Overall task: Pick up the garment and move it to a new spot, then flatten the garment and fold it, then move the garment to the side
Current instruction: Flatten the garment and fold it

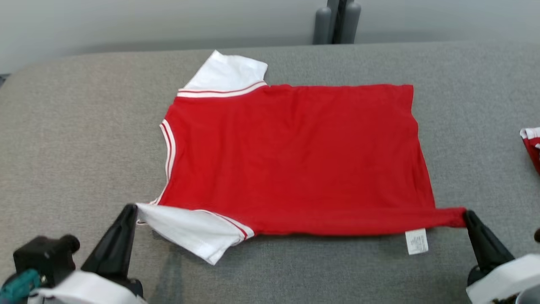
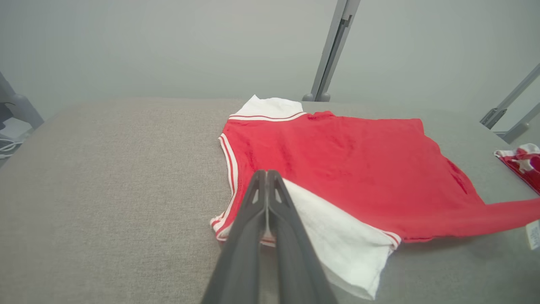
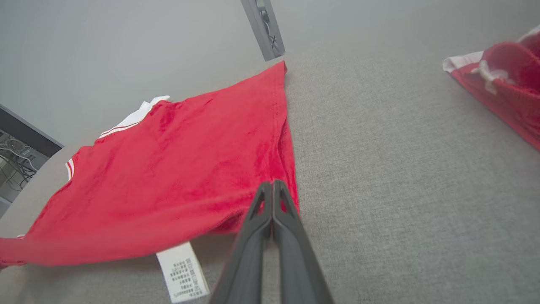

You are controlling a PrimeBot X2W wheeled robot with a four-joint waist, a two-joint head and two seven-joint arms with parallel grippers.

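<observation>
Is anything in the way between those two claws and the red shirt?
Nothing visible. The left gripper is shut on the red shirt's white sleeve, the right gripper on its hem corner. A second red garment lies apart at the table's right edge, which could matter if the shirt goes that side.

The head view looks forward and down from above the near edge of the table point(image 1: 63, 126), taking in the whole red shirt point(image 1: 295, 156) and a post point(image 1: 337, 21) behind the far edge. The left wrist view sits low at the shirt's near left corner, facing across the table along the left gripper point(image 2: 266, 173). The right wrist view, tilted, sits close at the near right corner, along the right gripper point(image 3: 273, 183). All 3 share the shirt, the post and a second garment point(image 1: 532, 145) at the right.
</observation>
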